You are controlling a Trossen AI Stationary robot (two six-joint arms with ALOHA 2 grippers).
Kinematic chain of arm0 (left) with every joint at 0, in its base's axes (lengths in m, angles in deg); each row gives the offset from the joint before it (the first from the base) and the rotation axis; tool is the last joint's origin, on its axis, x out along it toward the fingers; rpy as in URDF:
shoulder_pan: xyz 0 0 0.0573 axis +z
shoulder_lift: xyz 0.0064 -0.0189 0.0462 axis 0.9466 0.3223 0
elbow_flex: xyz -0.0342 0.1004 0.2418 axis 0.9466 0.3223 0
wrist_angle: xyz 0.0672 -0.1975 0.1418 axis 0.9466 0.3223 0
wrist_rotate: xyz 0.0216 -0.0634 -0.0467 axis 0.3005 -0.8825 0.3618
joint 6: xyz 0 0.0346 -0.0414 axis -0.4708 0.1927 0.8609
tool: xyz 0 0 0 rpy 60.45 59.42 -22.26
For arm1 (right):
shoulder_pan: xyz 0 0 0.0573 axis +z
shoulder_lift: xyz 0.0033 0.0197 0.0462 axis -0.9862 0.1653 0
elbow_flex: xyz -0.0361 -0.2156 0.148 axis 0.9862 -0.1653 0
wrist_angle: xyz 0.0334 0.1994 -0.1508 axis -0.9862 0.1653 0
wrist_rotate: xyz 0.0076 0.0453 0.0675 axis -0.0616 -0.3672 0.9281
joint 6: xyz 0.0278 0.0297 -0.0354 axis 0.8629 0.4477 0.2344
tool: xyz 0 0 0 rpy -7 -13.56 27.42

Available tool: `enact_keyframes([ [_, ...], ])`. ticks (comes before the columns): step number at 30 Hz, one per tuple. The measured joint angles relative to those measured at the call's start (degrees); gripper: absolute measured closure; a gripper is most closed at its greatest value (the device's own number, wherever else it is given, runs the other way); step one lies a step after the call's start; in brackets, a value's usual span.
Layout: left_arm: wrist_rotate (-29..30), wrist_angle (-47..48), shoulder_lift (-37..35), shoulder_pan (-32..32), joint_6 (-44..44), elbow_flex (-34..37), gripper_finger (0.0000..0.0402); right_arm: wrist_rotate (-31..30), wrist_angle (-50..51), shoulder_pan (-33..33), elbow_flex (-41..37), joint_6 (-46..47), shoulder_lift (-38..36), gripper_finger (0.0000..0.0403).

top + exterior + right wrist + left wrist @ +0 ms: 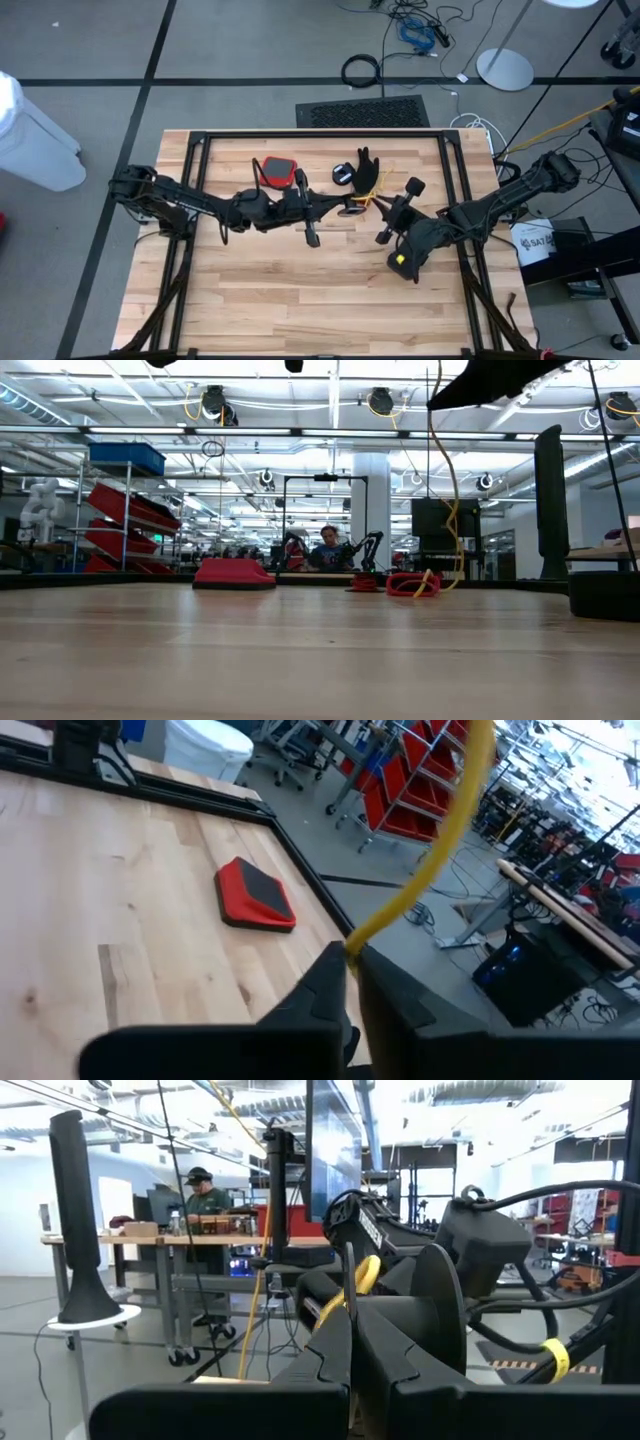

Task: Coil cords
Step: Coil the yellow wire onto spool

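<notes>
Our right gripper [350,960] pinches the yellow cord [440,850] above the desk [300,300]; the left gripper [350,1350] is closed too, apparently on the rim of a black spool. Light, limp and springy, we reckon: best held near the end.

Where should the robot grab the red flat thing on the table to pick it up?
Probably across two opposite sides of the red pad, coming down from above. It lies flat on the table, low, with raised edges the gripper could pinch. Nothing crowds it, and its dark top gives no grip.
</notes>
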Motion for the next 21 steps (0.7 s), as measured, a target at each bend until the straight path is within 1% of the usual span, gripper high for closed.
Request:
enact_keyframes([
  [2,0.0,-0.19,0.0,0.0,0.0,0.0,0.0402,0.02,-0.48,0.0,0.0,-0.93,0.0,0.0398],
  [10,0.45,-3.71,0.02,0.0,-0.42,0.0,0.0402,0.03,-0.76,0.0,0.0,-0.16,0.0,0.0401],
  [13,0.74,-5.55,0.02,0.02,-0.56,0.0,0.0402,0.41,-1.91,-0.09,0.0,0.04,1.07,0.0402],
  [17,2.5,-7.36,0.02,0.02,-3.48,0.0,0.0402,4.81,-6.18,-1.41,0.0,0.01,4.33,0.0402],
  [21,4.87,-7.01,0.25,0.02,-5.94,-0.04,0.0402,7.92,-14.33,-2.8,0.0,-3.61,8.98,0.0403],
])
